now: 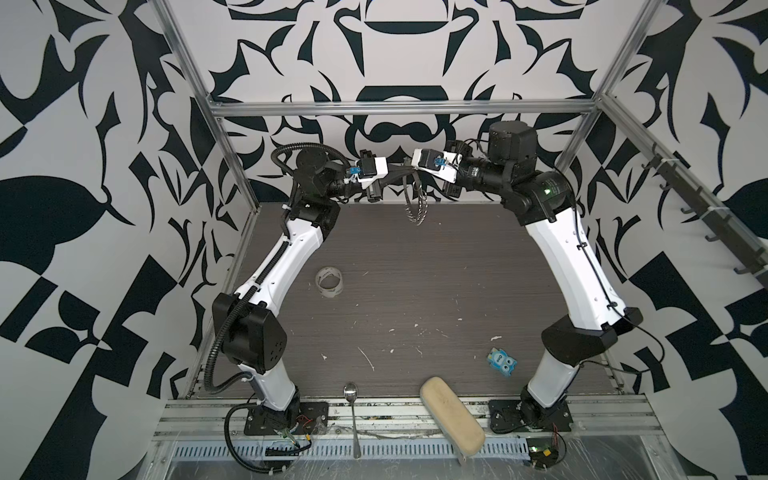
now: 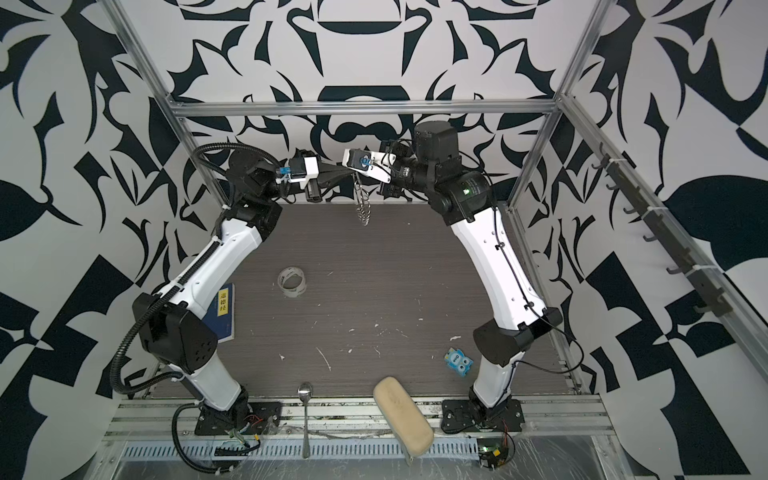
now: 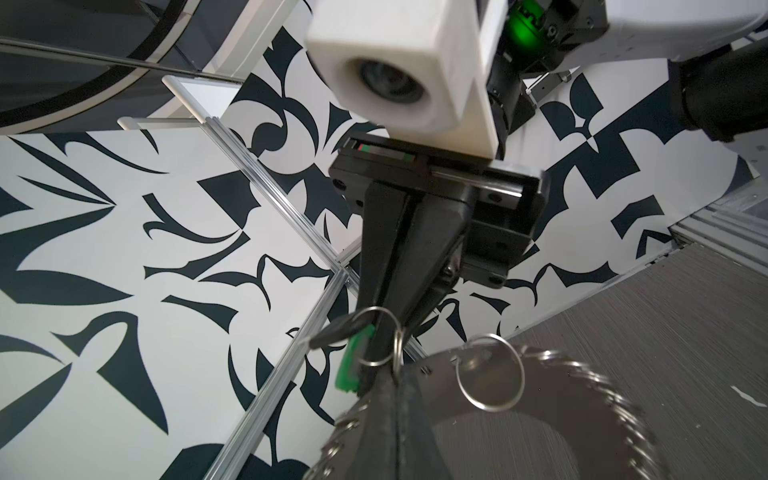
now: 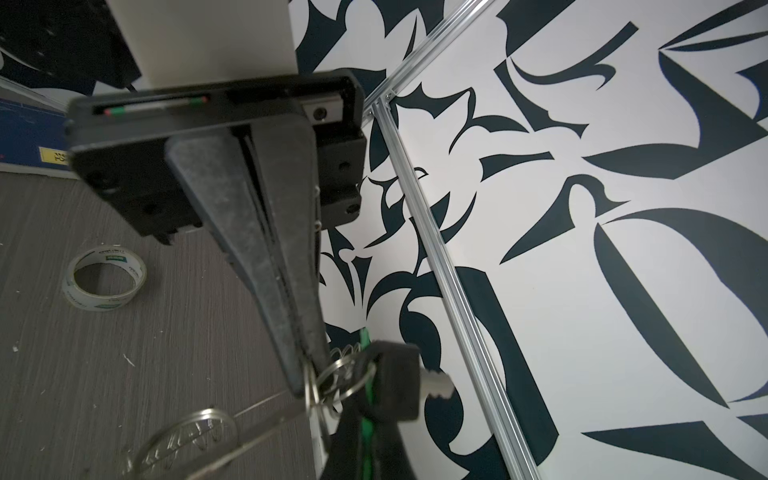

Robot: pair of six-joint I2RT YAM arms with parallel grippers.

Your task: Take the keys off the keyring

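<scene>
Nearest, a beige case [image 1: 452, 417] lies shut across the front rail [image 1: 602, 415], so its contents are hidden. A spoon [image 1: 350, 391] lies just left of it, its bowl on the table [image 1: 415, 291] edge. Further in, a blue packet [image 1: 502, 362] sits near the right arm's base, and a blue book [image 2: 224, 311] lies flat, partly under the left arm. A tape roll [image 1: 329, 282] rests left of centre. The wood-grain top is flecked with white scraps.

At the far edge both arms meet in the air. The right gripper is clenched on the green key [image 3: 351, 365], whose edge shows between its fingers in the right wrist view. The left gripper is clenched among small rings [image 3: 398, 345]; whether it pinches 1 I cannot tell. A black key [image 4: 395, 382] hangs there too. The keyring [image 1: 417, 210] dangles below them, clear of the table.

Behind stand an aluminium frame [image 1: 399, 109] and black-and-white patterned walls [image 1: 104, 104]. A hook rail [image 1: 706, 212] runs along the right.
</scene>
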